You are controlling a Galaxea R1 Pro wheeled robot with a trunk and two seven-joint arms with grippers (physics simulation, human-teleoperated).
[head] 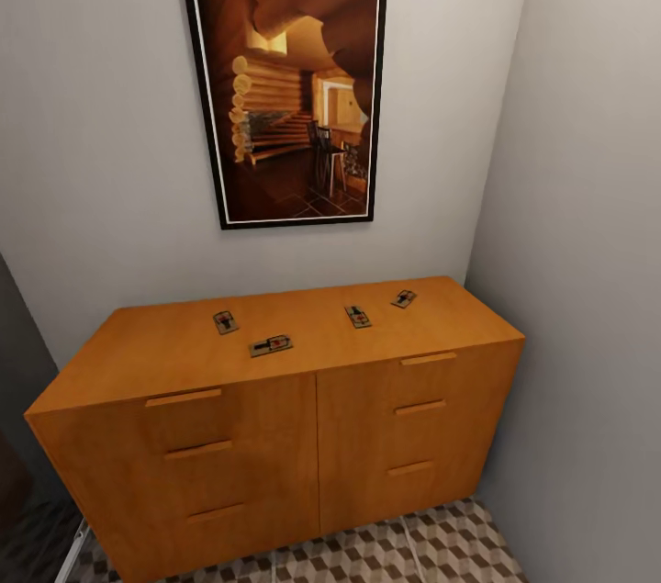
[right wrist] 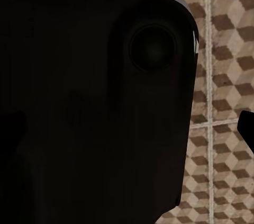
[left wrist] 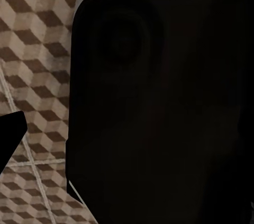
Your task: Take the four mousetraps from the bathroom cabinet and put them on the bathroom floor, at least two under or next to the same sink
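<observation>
Head view: four mousetraps lie on top of the cabinet [head: 275, 436], none lifted yet: one at [head: 225, 321], one at [head: 271, 345], one at [head: 357, 316], one at [head: 403, 298]. They are flat and tiny, so a gripper should come straight down and pinch across the narrow wood. Above hangs a framed picture [head: 285, 78]; walls close in at the right.

Left wrist view: a dark housing [left wrist: 159, 113] blocks most of it, over the tiled bathroom floor [left wrist: 32, 49]; gripper state cannot be told.

Right wrist view: the same, a dark body [right wrist: 95, 107] over floor tiles [right wrist: 222, 49]; gripper state unclear.
</observation>
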